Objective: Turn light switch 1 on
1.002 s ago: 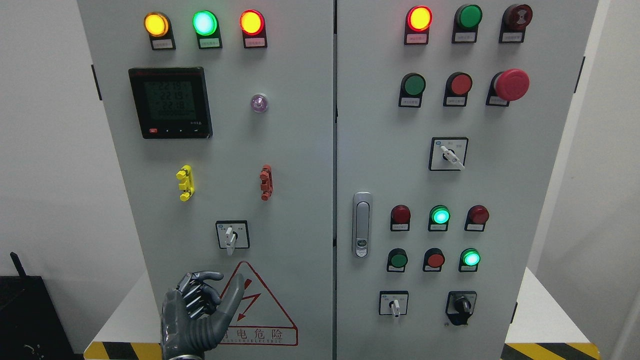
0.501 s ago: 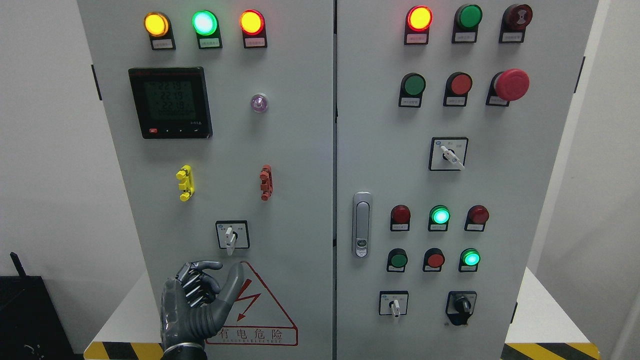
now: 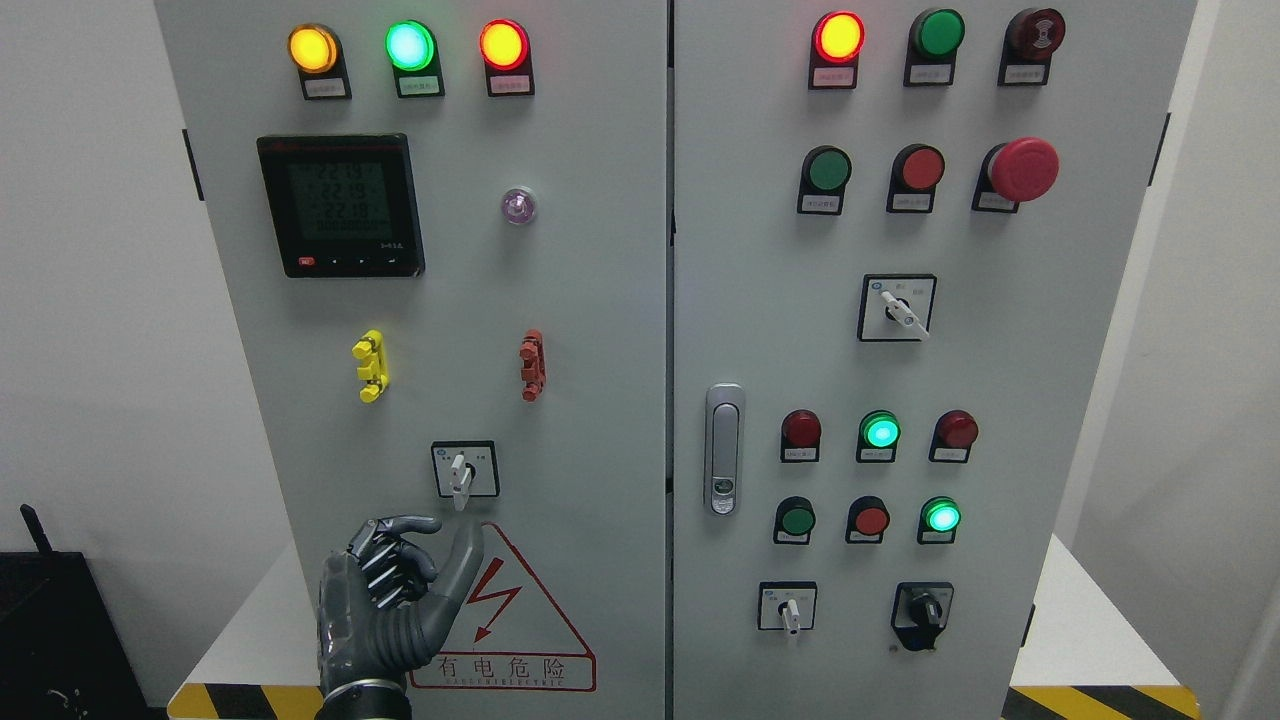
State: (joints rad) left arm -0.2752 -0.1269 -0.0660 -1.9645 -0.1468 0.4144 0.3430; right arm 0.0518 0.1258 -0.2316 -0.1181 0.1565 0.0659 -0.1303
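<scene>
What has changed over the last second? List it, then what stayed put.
The left hand rose a little toward the rotary switch above the warning triangle, thumb up, other fingers curled, touching nothing. The switch handle still points down; the indicator lamps are unchanged.

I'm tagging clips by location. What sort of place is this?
Likely an electrical or industrial control room: a grey control cabinet with lit indicator lamps, a digital power meter and a red emergency stop button.

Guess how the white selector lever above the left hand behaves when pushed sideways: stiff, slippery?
The selector lever is likely rigid, pivoting on its square plate rather than bending. Small and smooth-looking, it may slip off the left hand. Its thumb points up just below it, not touching.
</scene>
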